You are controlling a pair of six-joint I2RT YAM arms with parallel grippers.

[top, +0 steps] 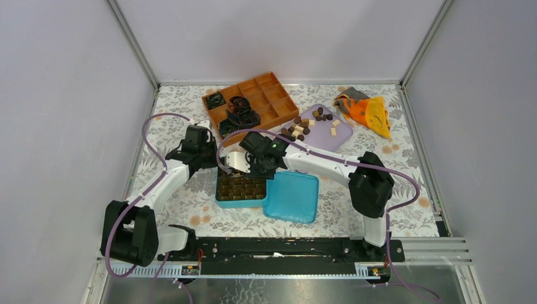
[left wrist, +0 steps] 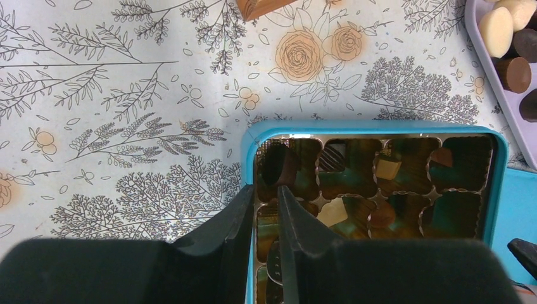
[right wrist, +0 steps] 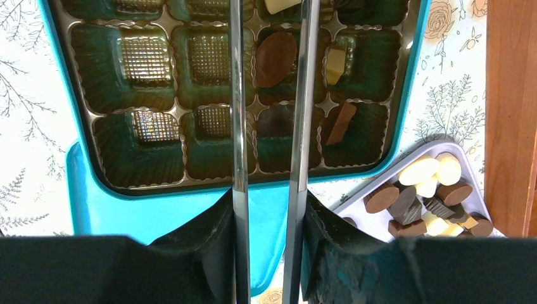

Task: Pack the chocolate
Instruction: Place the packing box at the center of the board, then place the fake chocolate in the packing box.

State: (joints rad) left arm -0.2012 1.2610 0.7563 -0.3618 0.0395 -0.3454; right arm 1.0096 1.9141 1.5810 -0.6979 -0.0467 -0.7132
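Observation:
Chocolate pieces (top: pixel 304 125), brown, dark and cream, lie on a lavender tray (top: pixel 339 136); they also show in the right wrist view (right wrist: pixel 421 196). An open teal box (top: pixel 240 204) holds a gold cell tray. A few cells hold pieces: a brown oval (right wrist: pixel 275 58), a cream one (right wrist: pixel 335 60), and a dark round one (left wrist: pixel 278 163). My left gripper (left wrist: pixel 265 187) is opening at the box's left wall (left wrist: pixel 249 152), one finger outside and one inside. My right gripper (right wrist: pixel 269 6) is closed on something above the box, its fingers (right wrist: pixel 237 95) over the cells.
The teal lid (top: pixel 292 197) lies against the box's right side. A brown wooden organizer (top: pixel 269 95) with black paper cups (top: pixel 239 117) stands at the back. An orange and grey cloth (top: pixel 367 111) lies at the back right. The floral tablecloth (left wrist: pixel 126 126) shows left of the box.

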